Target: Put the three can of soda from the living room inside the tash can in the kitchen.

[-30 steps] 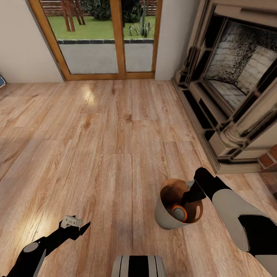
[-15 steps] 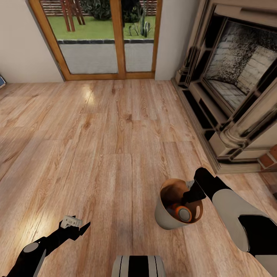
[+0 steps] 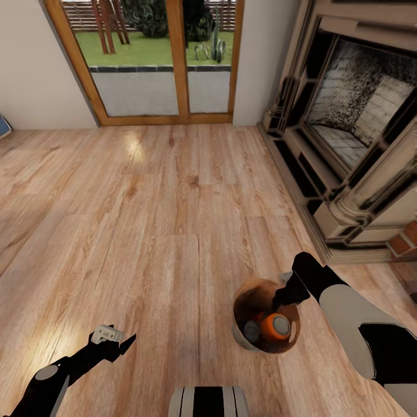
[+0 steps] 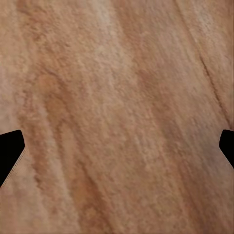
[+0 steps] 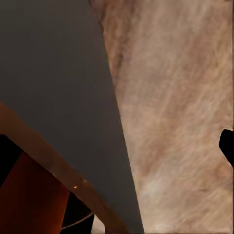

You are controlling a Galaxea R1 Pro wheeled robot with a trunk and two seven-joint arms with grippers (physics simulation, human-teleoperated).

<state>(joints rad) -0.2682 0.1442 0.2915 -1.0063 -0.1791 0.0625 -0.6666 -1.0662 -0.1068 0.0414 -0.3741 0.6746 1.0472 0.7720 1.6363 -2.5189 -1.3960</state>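
Note:
In the head view my right gripper [image 3: 284, 296] is open, its fingertips wide apart on either side of the rim of the tash can [image 3: 249, 298], a small grey bin with a brown inside, which is let go, down at the wood floor. Inside it lies an orange can of soda [image 3: 271, 326] with its grey top showing. Beside it I see a second grey can top [image 3: 252, 331], its body hidden. The right wrist view shows the tash can's grey wall [image 5: 58, 73] close up, with one black fingertip [image 5: 227, 146] outside it. My left gripper [image 3: 117, 340] is open and holds nothing; its fingertips [image 4: 9, 151] stand wide apart over bare floor.
I am in the living room. The ornate fireplace [image 3: 353, 127] stands at the right, close to my right arm. Wood-framed glass doors [image 3: 156, 58] are straight ahead at the far wall. Open wood floor [image 3: 145, 220] lies between. My base [image 3: 208, 401] shows at the bottom edge.
The tash can has shifted as my right gripper opened and let it go, and the orange can rolled inside it; a second can top now shows. The head view has shifted slightly. The left arm holds still.

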